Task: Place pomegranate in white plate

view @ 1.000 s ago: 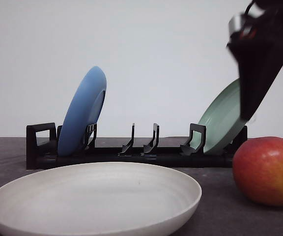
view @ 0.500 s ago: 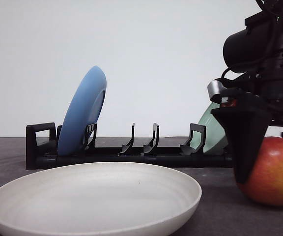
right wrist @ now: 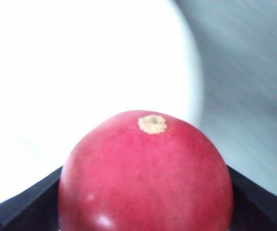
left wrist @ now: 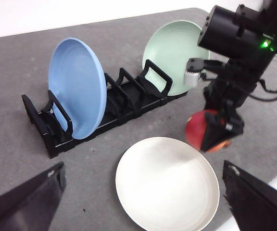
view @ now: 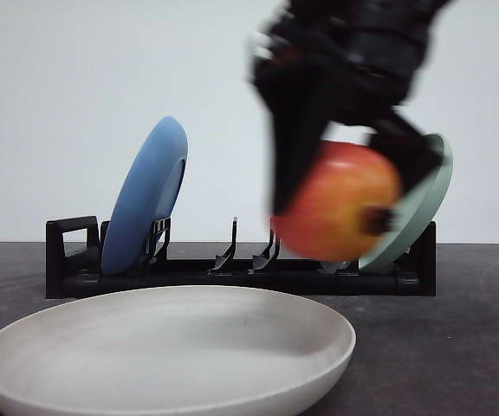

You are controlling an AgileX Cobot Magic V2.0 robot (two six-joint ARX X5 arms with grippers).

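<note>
- Front view, starting at the left: we see a round blue plate [view: 148, 196] standing on edge in the left end of a black slotted dish rack [view: 232, 273].
- In front of the rack, a wide shallow off-white matte plate [view: 167, 351] lies flat on the dark grey surface [view: 440, 364].
- Right of centre, the right gripper [view: 340, 186] holds the round red-to-yellow pomegranate [view: 336, 212] in the air, in front of the rack and clear of the surface; its black fingers are closed on the fruit's sides, blurred by motion.
- Behind the fruit, a pale green plate [view: 418, 208] leans in the rack's right end.
- In the left wrist view, we see the pomegranate [left wrist: 197, 130] just beside the off-white plate's [left wrist: 167, 185] far rim. The left gripper [left wrist: 143, 202] has its dark fingers [left wrist: 30, 199] spread wide apart, holding nothing.
- In the right wrist view, the pomegranate [right wrist: 145, 175] sits between the fingers, with white plate [right wrist: 81, 62] beneath.
</note>
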